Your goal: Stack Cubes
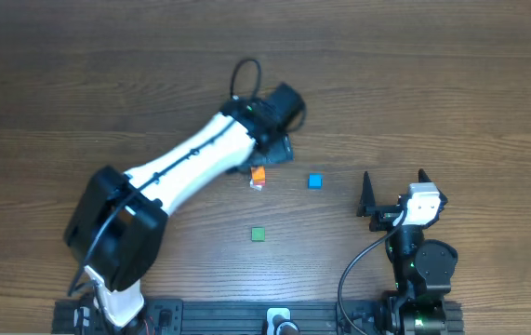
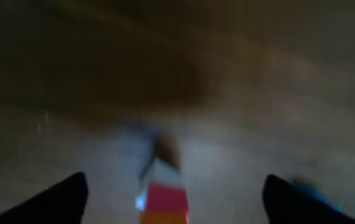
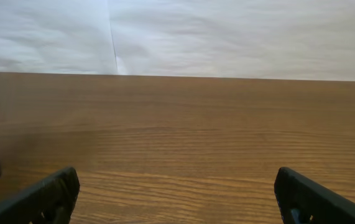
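Left claw (image 2: 176, 180) spread wide astride the cube stack (image 2: 163, 200), gripping nothing; right claw (image 3: 176, 174) wide, empty.

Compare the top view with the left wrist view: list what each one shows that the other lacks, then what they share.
Top view's extras: the green cube, the right tool with its fingers apart, and the left arm reaching up the table.
Left wrist view's extras: the left tool with its fingers spread wide.
Shared: the orange cube with red and white pieces against it, the wooden table, and probably the blue cube, which is a blurred blue smear by one finger in the wrist view.
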